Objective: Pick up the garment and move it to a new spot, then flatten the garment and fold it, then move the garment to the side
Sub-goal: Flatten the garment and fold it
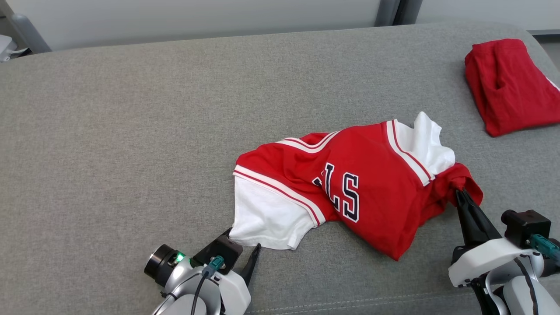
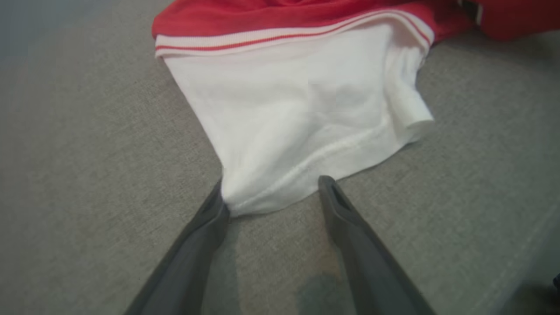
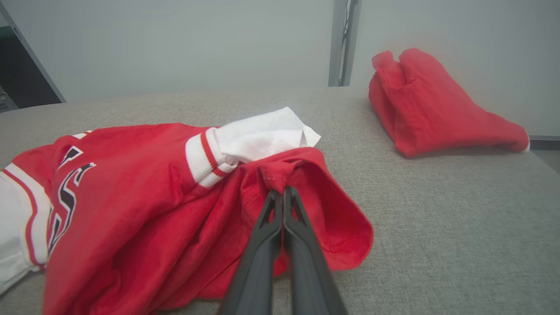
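A red and white jersey, the garment (image 1: 372, 183), lies crumpled in the middle of the grey padded surface (image 1: 131, 131), dark letters facing up. My left gripper (image 1: 242, 243) is open at the near left, its fingers straddling the hem of the white sleeve (image 2: 297, 100); the left fingertip (image 2: 217, 197) touches the cloth and the right one lies just short of the hem. My right gripper (image 1: 460, 192) is shut on a bunched fold of the garment's red edge (image 3: 284, 173) at its right end. A second white sleeve (image 3: 262, 135) sticks out behind that fold.
A folded red cloth (image 1: 509, 85) lies at the far right corner, also seen as the red cloth (image 3: 428, 105) beyond my right gripper. The surface's stitched front edge (image 1: 350, 302) runs close to both wrists. A pale wall stands behind.
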`<state>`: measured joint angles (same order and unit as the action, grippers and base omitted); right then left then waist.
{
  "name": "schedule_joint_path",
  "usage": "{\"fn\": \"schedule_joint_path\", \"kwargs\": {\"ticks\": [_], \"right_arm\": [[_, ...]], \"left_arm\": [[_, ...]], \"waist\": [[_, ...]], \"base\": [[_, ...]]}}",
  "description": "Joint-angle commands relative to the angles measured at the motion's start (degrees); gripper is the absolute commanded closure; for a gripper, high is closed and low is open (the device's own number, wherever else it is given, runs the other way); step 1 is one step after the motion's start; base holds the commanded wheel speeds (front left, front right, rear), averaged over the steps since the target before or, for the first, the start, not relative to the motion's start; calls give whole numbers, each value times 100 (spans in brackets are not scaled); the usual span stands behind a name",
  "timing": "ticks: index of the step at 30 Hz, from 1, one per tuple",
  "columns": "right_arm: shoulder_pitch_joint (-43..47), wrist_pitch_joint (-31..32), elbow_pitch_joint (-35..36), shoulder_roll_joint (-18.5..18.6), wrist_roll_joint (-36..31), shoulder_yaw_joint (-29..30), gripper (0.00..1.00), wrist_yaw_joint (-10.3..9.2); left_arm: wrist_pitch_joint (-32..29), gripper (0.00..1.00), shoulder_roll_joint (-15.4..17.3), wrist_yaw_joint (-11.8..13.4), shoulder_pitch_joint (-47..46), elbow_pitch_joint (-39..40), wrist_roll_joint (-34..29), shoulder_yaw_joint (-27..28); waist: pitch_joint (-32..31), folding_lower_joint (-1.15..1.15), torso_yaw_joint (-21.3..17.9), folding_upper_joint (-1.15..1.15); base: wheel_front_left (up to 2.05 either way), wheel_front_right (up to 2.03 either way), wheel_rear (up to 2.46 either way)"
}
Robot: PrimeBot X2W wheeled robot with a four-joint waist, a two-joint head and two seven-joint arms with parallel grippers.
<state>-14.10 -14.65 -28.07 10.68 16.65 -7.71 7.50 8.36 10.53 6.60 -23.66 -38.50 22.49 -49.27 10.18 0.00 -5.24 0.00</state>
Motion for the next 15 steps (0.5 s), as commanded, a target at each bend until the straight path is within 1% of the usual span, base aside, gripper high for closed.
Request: {"fn": "schedule_joint_path", "kwargs": {"ticks": [1,2,3,4,5,6,9,12,13,15], "right_arm": [[-70,-35,113,98,31,-119,100,-1],[-87,-35,109,107,58,-158,100,-1],[-99,-35,107,120,80,-187,100,-1],[-101,-35,110,138,99,-206,100,-1],[-98,-35,115,155,119,-218,100,-1],[-92,-35,121,175,142,-224,100,-1],[-96,-35,126,220,203,-257,100,-1],[-121,-35,142,255,266,-281,100,-1],[-129,-35,160,264,301,-303,100,-1],[-141,-35,194,285,413,-389,100,-1]], "left_arm": [[84,0,52,-11,-254,8,-107,137],[206,0,-10,4,-313,-125,-96,168],[314,17,-88,8,-367,-247,-69,207],[396,44,-157,3,-428,-374,-67,221],[457,87,-222,-6,-488,-507,-75,222],[493,100,-281,-37,-540,-655,-82,206],[585,100,-395,-64,-705,-1019,-104,212],[647,100,-430,-77,-825,-1123,-82,335],[656,100,-417,-62,-865,-1034,-70,428],[660,100,-316,19,-901,-505,-78,733]], "waist": [[6,0,-19,0],[14,0,-47,0],[20,0,-63,0],[26,0,-70,0],[31,0,-69,0],[34,0,-64,0],[41,0,-68,0],[27,0,-57,0],[19,0,-49,0],[-9,0,-27,0]], "base": [[0,0,0],[0,0,0],[0,0,0],[0,0,0],[0,0,0],[0,0,0],[0,0,0],[0,0,0],[0,0,0],[0,0,0]]}}
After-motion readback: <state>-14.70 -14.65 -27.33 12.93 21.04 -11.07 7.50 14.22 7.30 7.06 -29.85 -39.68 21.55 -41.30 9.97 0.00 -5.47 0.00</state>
